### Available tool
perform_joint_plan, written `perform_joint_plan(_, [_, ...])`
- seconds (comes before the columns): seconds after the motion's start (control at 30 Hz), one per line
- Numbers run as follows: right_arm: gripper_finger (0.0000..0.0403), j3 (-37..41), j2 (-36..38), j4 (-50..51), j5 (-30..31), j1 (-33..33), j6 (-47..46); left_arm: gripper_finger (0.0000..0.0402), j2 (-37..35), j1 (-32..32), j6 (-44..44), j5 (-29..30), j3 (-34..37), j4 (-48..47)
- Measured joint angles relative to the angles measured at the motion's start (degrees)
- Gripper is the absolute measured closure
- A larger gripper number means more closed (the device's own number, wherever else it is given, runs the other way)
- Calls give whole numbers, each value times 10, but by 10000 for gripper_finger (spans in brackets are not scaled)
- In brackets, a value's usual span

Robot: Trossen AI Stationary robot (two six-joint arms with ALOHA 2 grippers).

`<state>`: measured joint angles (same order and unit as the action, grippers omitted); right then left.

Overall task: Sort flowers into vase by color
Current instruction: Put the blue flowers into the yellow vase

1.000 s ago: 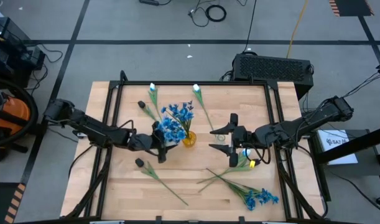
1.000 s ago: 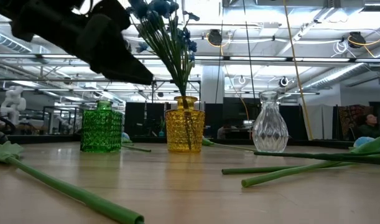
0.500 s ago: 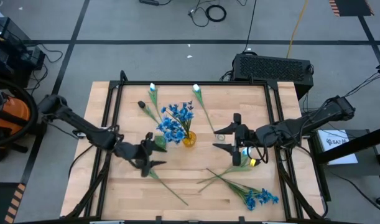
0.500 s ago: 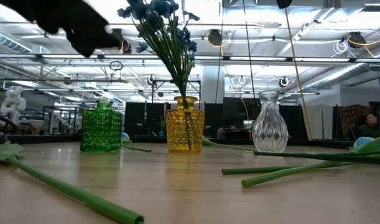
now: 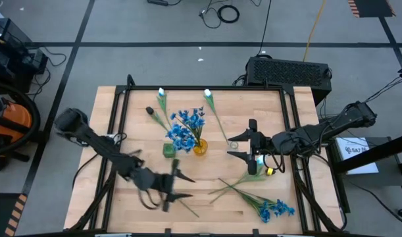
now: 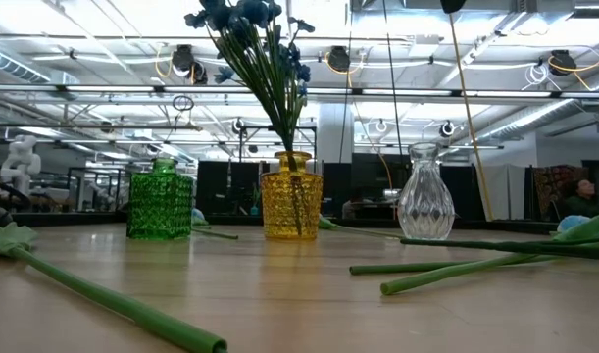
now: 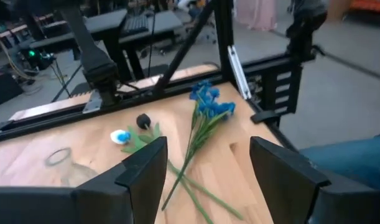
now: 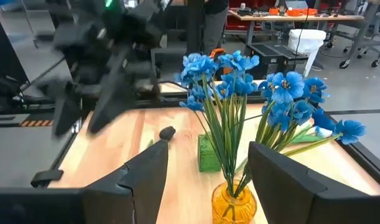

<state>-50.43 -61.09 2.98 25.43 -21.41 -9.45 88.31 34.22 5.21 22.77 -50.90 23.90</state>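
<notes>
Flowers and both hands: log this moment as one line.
left hand: open, empty, front of table | right hand: open, empty, beside clear vase | blue flowers: in yellow vase

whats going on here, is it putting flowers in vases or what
Yes, two robot arms are sorting artificial flowers into vases. A bunch of blue flowers already stands in the yellow vase; the green vase and clear vase look empty. The left gripper is open over a dark-budded stem near the front edge, holding nothing. The right gripper waits open near the clear vase. More flowers lie on the table, including a blue bunch.
</notes>
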Motion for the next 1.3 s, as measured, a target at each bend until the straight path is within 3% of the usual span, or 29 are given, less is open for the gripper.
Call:
perform_joint_plan(0.23, [188,0,44,68,-1,-1,-31,167,165,-30,48,-29,-125,-6])
perform_joint_plan(0.57, [188,0,96,164,0,-1,-92,167,309,-97,41,-110,-248,-8])
perform_joint_plan(0.8, [188,0,96,185,-3,-1,-98,167,345,-137,-12,-126,-276,-106])
perform_joint_plan(0.97, [188,0,96,192,-3,-1,-98,167,344,-151,-38,-105,-276,-171])
perform_joint_plan(1.3, [188,0,95,192,-3,-1,-96,167,372,-147,-49,-79,-276,-162])
